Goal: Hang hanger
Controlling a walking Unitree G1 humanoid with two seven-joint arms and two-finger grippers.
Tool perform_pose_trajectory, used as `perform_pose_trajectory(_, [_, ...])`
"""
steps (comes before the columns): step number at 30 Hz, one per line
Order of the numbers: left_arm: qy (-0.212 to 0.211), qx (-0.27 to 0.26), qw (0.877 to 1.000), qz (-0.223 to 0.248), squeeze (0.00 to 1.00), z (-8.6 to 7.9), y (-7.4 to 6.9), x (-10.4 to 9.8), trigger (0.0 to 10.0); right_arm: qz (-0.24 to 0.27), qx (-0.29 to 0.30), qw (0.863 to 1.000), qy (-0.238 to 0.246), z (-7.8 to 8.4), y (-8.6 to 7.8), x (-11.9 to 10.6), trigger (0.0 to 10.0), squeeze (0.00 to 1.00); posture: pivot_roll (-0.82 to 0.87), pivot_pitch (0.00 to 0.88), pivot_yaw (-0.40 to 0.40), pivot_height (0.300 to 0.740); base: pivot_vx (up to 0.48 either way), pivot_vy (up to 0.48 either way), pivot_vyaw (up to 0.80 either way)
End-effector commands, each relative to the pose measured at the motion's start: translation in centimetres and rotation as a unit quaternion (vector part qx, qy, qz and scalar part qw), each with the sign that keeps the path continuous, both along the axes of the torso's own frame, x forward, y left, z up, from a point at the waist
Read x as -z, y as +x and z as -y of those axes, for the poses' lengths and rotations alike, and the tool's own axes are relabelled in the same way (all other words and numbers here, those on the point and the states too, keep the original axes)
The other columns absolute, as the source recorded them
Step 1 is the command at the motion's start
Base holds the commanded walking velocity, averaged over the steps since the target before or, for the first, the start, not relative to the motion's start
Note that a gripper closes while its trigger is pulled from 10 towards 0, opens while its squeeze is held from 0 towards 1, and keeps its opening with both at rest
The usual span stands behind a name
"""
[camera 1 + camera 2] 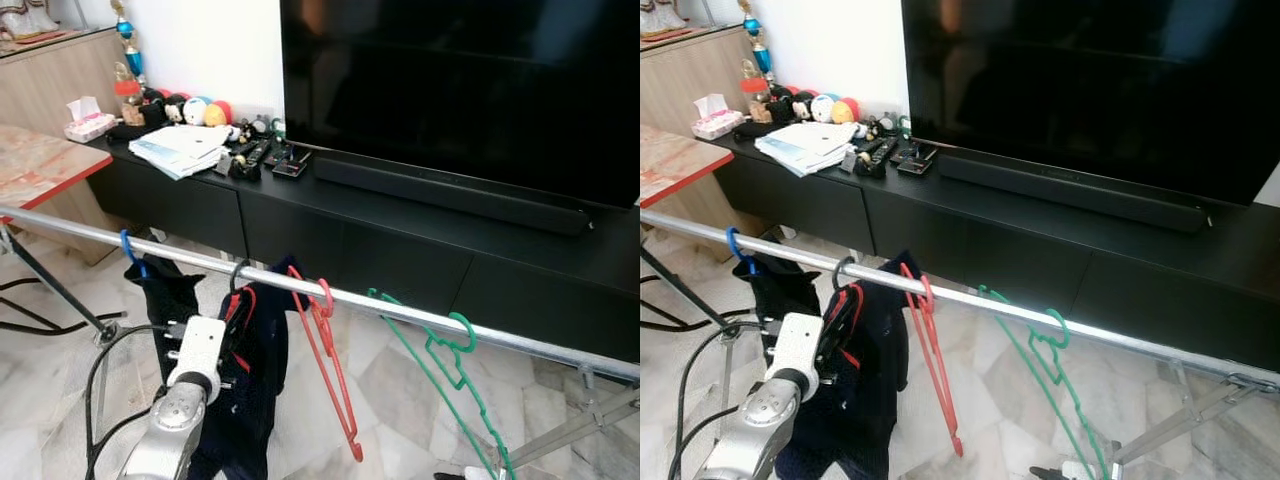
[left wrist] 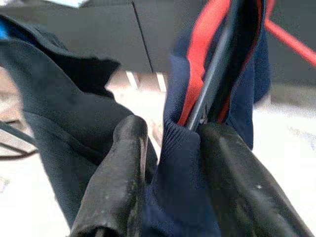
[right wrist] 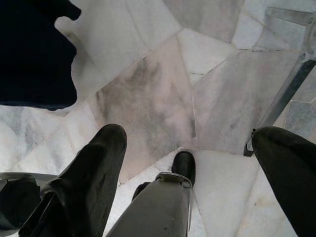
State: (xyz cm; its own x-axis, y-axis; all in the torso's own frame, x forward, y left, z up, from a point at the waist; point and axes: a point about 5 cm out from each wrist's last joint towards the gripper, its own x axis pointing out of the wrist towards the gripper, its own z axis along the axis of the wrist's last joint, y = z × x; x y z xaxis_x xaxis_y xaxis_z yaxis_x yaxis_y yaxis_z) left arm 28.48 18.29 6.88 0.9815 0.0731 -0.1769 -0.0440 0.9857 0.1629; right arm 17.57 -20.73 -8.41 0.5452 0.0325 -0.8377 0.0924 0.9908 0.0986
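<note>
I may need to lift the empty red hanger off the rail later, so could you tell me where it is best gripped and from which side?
Grip the red hanger on its long straight side bar, just below the hook on the silver rail. It hangs bare and almost edge-on to the robot, with open floor on its right. Coming from the front right keeps an end effector off the navy garment hanging close on its left.
</note>
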Motion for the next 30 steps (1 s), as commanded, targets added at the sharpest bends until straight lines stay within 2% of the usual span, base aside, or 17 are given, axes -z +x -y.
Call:
perform_pose_trajectory(1, [-0.014, -0.009, 0.999, 0.033, 1.0, -0.1, -0.5, -1.0, 10.0, -0.005, -0.001, 1.0, 0.001, -0.1, -0.2, 0.1, 10.0, 0.0, -0.01, 0.031, 0.022, 0.74, 0.0, 0.0, 0.0])
perform_pose_trajectory(2, [-0.016, -0.01, 0.999, 0.049, 1.0, -0.1, -1.2, -1.5, 10.0, -0.005, -0.001, 1.0, 0.001, 0.0, -0.2, 0.1, 10.0, 0.0, -0.01, 0.031, 0.022, 0.74, 0.0, 0.0, 0.0])
perform_pose_trajectory(6, [-0.019, -0.011, 0.997, 0.07, 1.0, 0.0, -2.5, -2.1, 10.0, -0.006, -0.001, 1.0, 0.0, 0.0, -0.2, 0.1, 10.0, 0.0, -0.01, 0.03, 0.023, 0.74, 0.0, 0.0, 0.0])
perform_pose_trajectory(7, [-0.019, -0.011, 0.997, 0.072, 0.93, 0.0, -2.8, -2.2, 10.0, -0.006, -0.002, 1.0, 0.0, 0.0, -0.2, 0.1, 10.0, 0.0, -0.01, 0.03, 0.024, 0.74, 0.0, 0.0, 0.0])
perform_pose_trajectory(8, [-0.019, -0.011, 0.997, 0.072, 0.93, 0.0, -2.8, -2.2, 10.0, -0.006, -0.002, 1.0, 0.0, 0.0, -0.2, 0.1, 10.0, 0.0, -0.01, 0.03, 0.024, 0.74, 0.0, 0.0, 0.0])
perform_pose_trajectory(9, [-0.01, -0.008, 0.998, 0.069, 0.0, 0.0, -3.4, -2.1, 10.0, -0.005, -0.002, 1.0, 0.0, 0.0, -0.2, 0.1, 10.0, 0.0, -0.01, 0.03, 0.024, 0.74, 0.0, 0.0, 0.0])
perform_pose_trajectory(14, [-0.005, -0.022, 0.998, 0.056, 0.0, -0.3, -4.3, -1.4, 10.0, -0.006, -0.003, 1.0, -0.002, 0.1, -0.2, 0.1, 10.0, 0.0, -0.01, 0.028, 0.025, 0.74, 0.0, 0.0, 0.0])
perform_pose_trajectory(18, [-0.019, -0.042, 0.998, 0.038, 0.0, -0.5, -5.1, -0.8, 10.0, -0.007, -0.008, 1.0, -0.004, 0.0, -0.1, 0.1, 10.0, 0.0, -0.01, 0.023, 0.03, 0.74, 0.0, 0.0, 0.0])
perform_pose_trajectory(22, [-0.016, -0.043, 0.998, 0.036, 0.0, -0.6, -5.2, -0.8, 10.0, -0.004, -0.017, 1.0, -0.006, -0.1, -0.1, 0.0, 10.0, 0.0, -0.01, 0.018, 0.033, 0.74, 0.0, 0.416, 0.0])
perform_pose_trajectory(25, [-0.011, -0.046, 0.998, 0.032, 0.0, -0.7, -5.2, -0.7, 10.0, -0.014, -0.053, 0.998, -0.018, -0.1, -0.1, 0.0, 10.0, 0.0, -0.01, 0.015, 0.036, 0.74, 0.0, 0.476, 0.65])
perform_pose_trajectory(30, [-0.011, -0.046, 0.998, 0.032, 0.0, -0.6, -5.2, -0.8, 10.0, -0.015, -0.044, 0.999, -0.013, -0.1, -0.2, 0.1, 10.0, 0.0, -0.01, 0.008, 0.038, 0.74, 0.0, 0.476, 0.76])
